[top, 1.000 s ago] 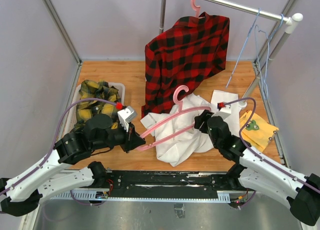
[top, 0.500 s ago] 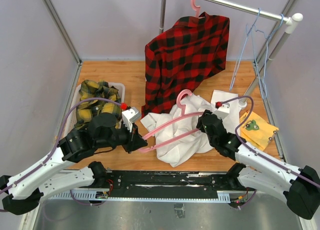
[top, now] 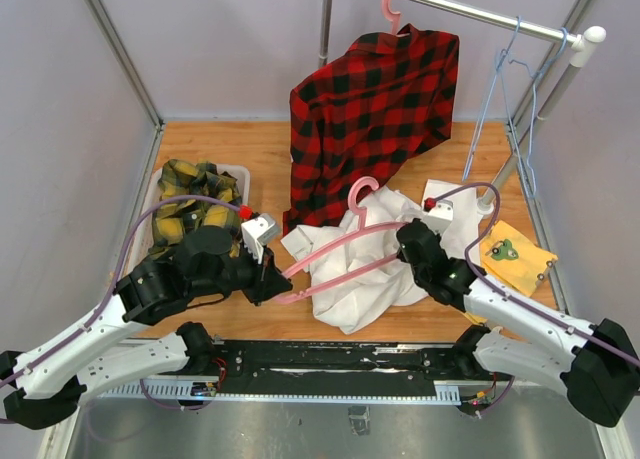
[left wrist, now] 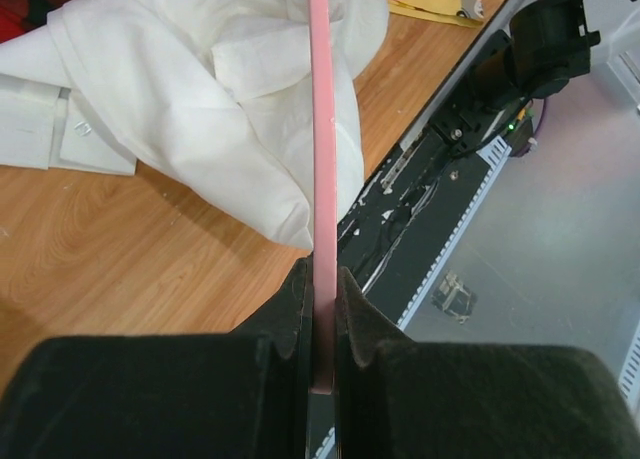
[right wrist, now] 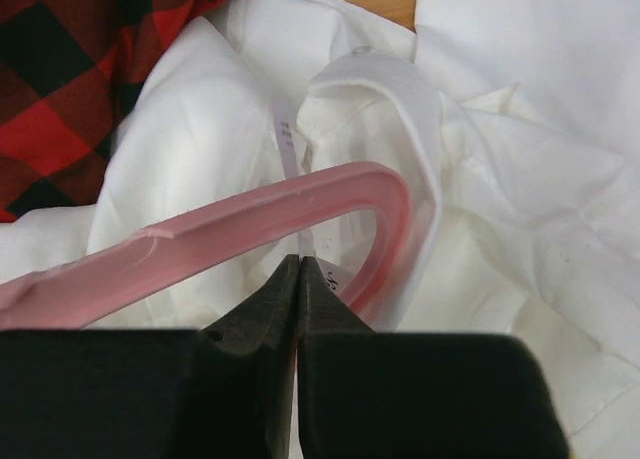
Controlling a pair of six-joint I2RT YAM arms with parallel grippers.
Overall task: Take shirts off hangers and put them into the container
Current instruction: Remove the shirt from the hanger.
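A white shirt (top: 362, 284) lies crumpled on the table with a pink hanger (top: 338, 242) held above it. My left gripper (top: 273, 275) is shut on the hanger's lower left end (left wrist: 322, 129). My right gripper (top: 405, 241) is shut at the shirt's collar, pinching a thin fold of white cloth (right wrist: 480, 179) just under the hanger's bend (right wrist: 250, 224). A red-and-black plaid shirt (top: 370, 109) hangs on another pink hanger (top: 398, 1) from the rail. A yellow-and-green plaid shirt (top: 190, 217) lies in the white container (top: 241, 171) at the left.
Two thin light-blue hangers (top: 500, 89) dangle bare from the rail's right end. A flat yellow cloth (top: 515, 254) lies at the table's right edge. The rack's upright post (top: 325, 29) stands behind the red shirt.
My right gripper has closed its jaws at the white shirt's collar and edged slightly left. The pink hanger's hook has shifted a little. The left gripper keeps its hold.
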